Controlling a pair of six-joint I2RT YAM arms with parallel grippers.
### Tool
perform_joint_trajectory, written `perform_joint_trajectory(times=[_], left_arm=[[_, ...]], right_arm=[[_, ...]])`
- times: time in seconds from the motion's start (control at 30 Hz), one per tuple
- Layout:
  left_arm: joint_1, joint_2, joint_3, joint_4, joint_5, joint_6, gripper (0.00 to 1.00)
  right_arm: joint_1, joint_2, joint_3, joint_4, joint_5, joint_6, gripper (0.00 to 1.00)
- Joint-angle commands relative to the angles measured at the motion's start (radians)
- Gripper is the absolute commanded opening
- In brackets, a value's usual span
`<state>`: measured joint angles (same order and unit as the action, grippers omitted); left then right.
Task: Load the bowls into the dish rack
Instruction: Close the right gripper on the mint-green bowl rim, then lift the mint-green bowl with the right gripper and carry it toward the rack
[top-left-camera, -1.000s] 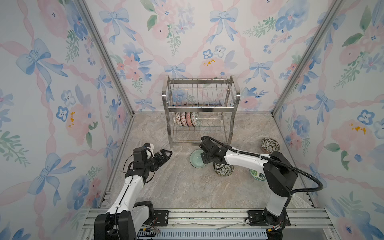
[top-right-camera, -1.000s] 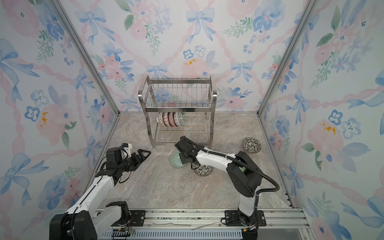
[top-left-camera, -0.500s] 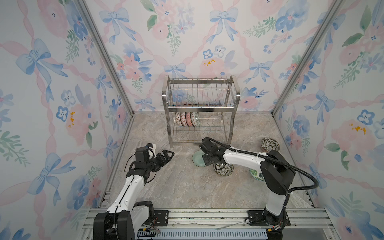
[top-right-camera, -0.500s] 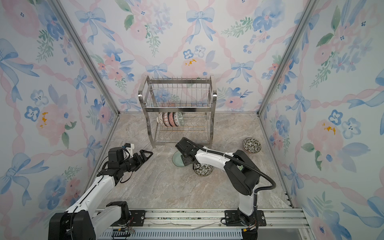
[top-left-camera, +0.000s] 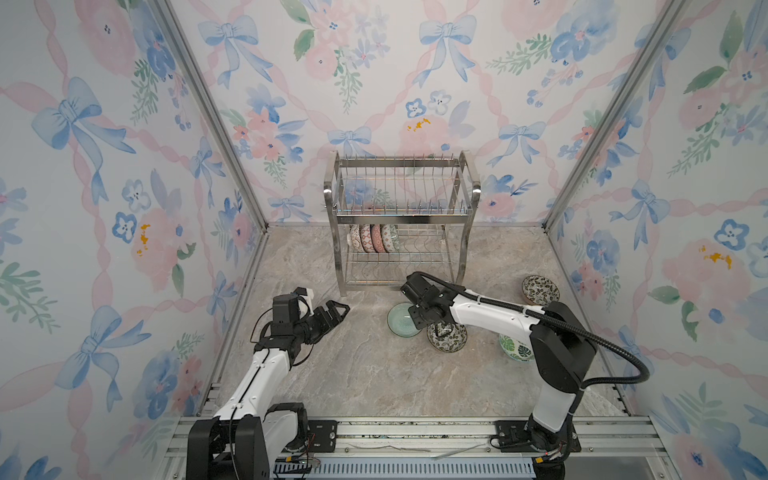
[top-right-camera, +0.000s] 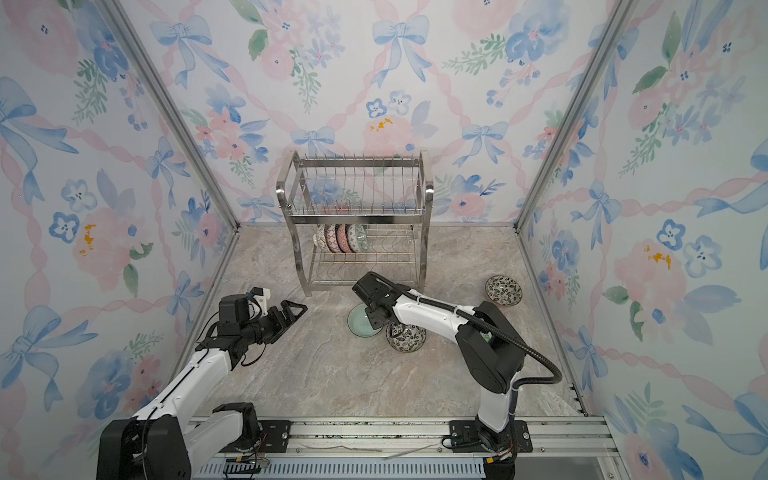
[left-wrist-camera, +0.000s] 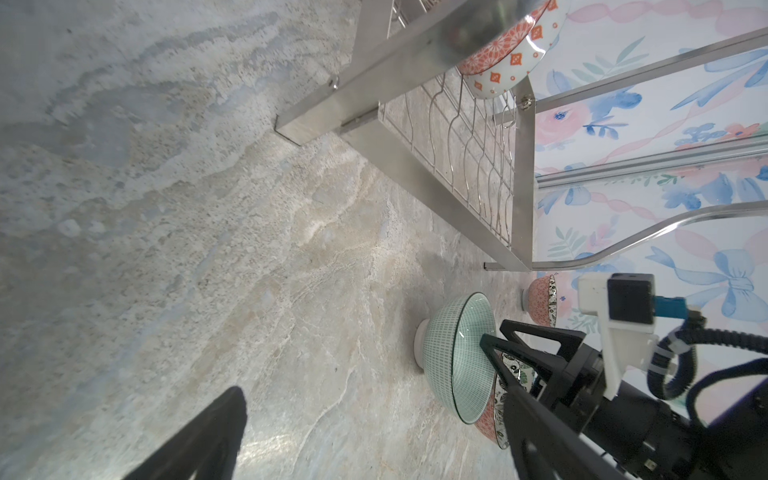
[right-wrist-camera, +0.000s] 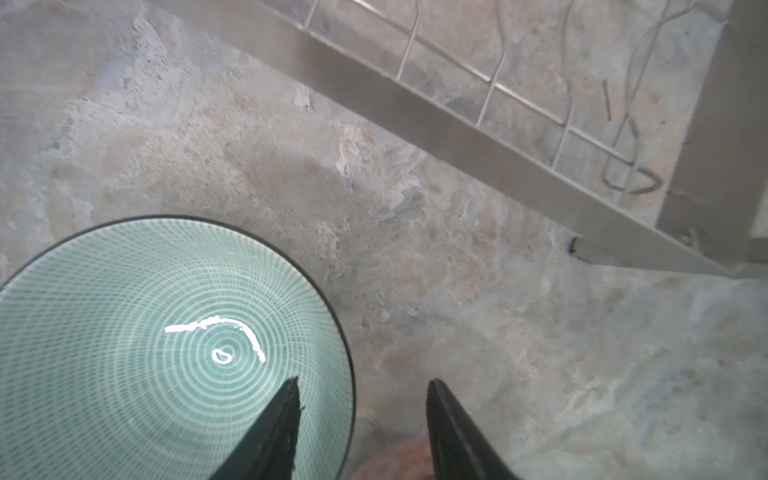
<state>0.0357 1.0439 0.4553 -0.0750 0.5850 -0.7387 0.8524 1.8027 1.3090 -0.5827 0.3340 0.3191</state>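
The steel dish rack (top-left-camera: 401, 208) (top-right-camera: 353, 208) stands at the back, with several bowls (top-left-camera: 374, 238) on edge in its lower tier. A pale green bowl (top-left-camera: 400, 321) (top-right-camera: 360, 321) (right-wrist-camera: 145, 353) sits upright on the table in front of it. My right gripper (top-left-camera: 419, 316) (top-right-camera: 376, 318) (right-wrist-camera: 361, 399) points down, open, straddling that bowl's rim: one finger is over the inside, the other outside. My left gripper (top-left-camera: 334, 309) (top-right-camera: 293, 311) (left-wrist-camera: 374, 436) hovers open and empty to the left, facing the pale green bowl (left-wrist-camera: 453, 353).
A black-and-white leafy bowl (top-left-camera: 448, 336) (top-right-camera: 406, 337) touches the green one on its right. Another leafy bowl (top-left-camera: 540, 289) (top-right-camera: 503, 291) lies near the right wall. A green leaf bowl (top-left-camera: 515, 347) is half hidden under my right arm. Flowered walls close in three sides.
My right gripper's jaws have gone from shut to open at the pale green bowl's rim. The left arm has barely shifted.
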Motion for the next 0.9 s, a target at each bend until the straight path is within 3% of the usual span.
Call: perform_joint_trajectory(times=[0.0, 0.47, 0.87], left_arm=[[-0.01, -0.002, -0.011, 0.012, 0.009, -0.007, 0.98], [-0.005, 0.005, -0.012, 0.007, 0.0, -0.009, 0.98], [-0.005, 0.011, -0.007, -0.003, -0.016, -0.003, 0.98]], right_arm=[[0.044, -0.062, 0.05, -0.038, 0.036, -0.035, 0.55], [0.206, 0.09, 0.139, 0.038, -0.082, 0.02, 0.57], [0.214, 0.17, 0.142, 0.029, -0.054, 0.002, 0.42]])
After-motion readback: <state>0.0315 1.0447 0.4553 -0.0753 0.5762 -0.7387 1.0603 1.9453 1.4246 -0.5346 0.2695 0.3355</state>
